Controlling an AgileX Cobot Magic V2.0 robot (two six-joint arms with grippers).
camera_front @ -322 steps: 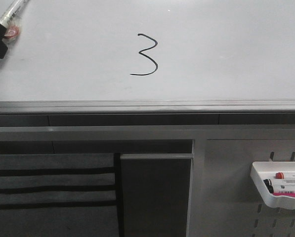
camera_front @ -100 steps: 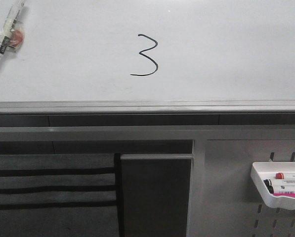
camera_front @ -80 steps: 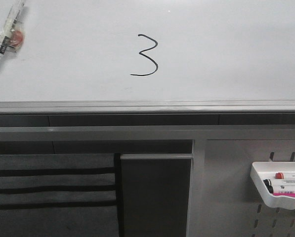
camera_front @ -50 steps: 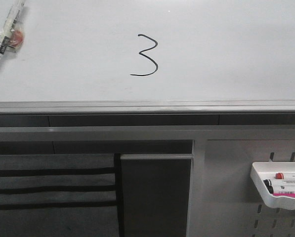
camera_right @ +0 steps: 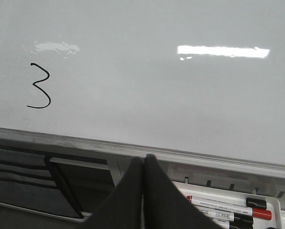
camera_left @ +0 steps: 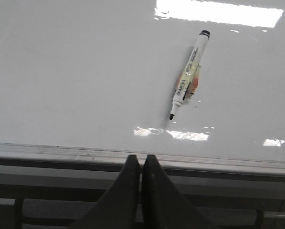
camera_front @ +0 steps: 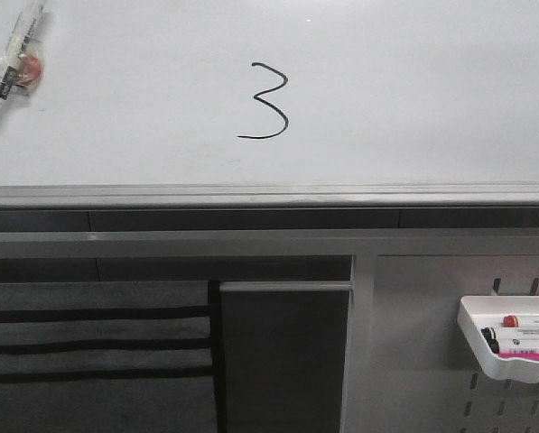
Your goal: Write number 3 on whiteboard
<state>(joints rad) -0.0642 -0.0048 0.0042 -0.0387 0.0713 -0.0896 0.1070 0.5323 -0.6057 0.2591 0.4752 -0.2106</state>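
Observation:
A thin black number 3 [camera_front: 267, 101] stands on the whiteboard [camera_front: 413, 99], a little left of its middle; it also shows in the right wrist view [camera_right: 38, 87]. A marker [camera_front: 12, 59] sticks to the board at the far left, black tip down, nothing holding it; the left wrist view shows the marker [camera_left: 189, 75] too. My left gripper [camera_left: 141, 160] is shut and empty, below the board's grey rail. My right gripper [camera_right: 143, 160] is shut and empty, also below the rail. Neither gripper shows in the front view.
The grey rail [camera_front: 269, 194] runs along the board's lower edge. A white marker tray [camera_front: 513, 350] with markers hangs on a grey perforated panel at the lower right. A dark fabric pocket organiser [camera_front: 93, 347] hangs at the lower left.
At 3.2 s ago the left gripper was at the marker in the upper left corner. It has since left the front view, and the marker stays stuck on the board. Nothing moved in the last second.

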